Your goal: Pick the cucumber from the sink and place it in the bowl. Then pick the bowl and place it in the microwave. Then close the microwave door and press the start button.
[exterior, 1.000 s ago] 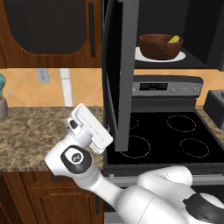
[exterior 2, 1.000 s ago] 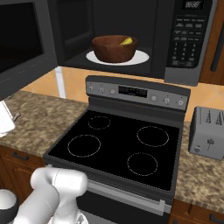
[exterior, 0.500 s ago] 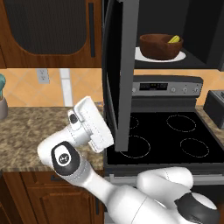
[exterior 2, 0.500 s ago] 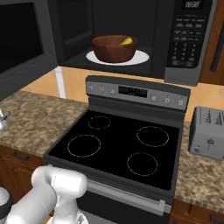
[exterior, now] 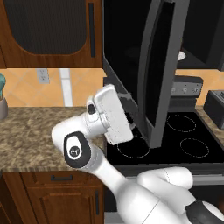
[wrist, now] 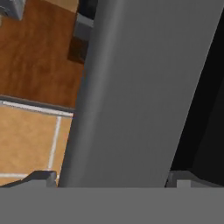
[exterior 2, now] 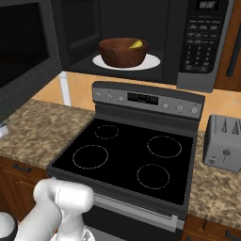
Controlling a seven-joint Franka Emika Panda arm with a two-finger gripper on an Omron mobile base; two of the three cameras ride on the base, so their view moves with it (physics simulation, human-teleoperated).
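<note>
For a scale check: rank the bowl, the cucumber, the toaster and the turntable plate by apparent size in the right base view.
1. Toaster, though it stands nearer the camera, which inflates it.
2. Turntable plate, partly hidden under the bowl.
3. Bowl.
4. Cucumber, with just its tip showing.

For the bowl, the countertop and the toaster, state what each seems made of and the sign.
Bowl: wood, matt, uniform dark brown, thick walls. Countertop: likely polished granite, speckled brown and grey. Toaster: probably brushed metal, grey faces with dark printed designs.

arm (exterior: 131, 188): glossy white rounded links | dark joint caps, white emblem | boxy white wrist
</note>
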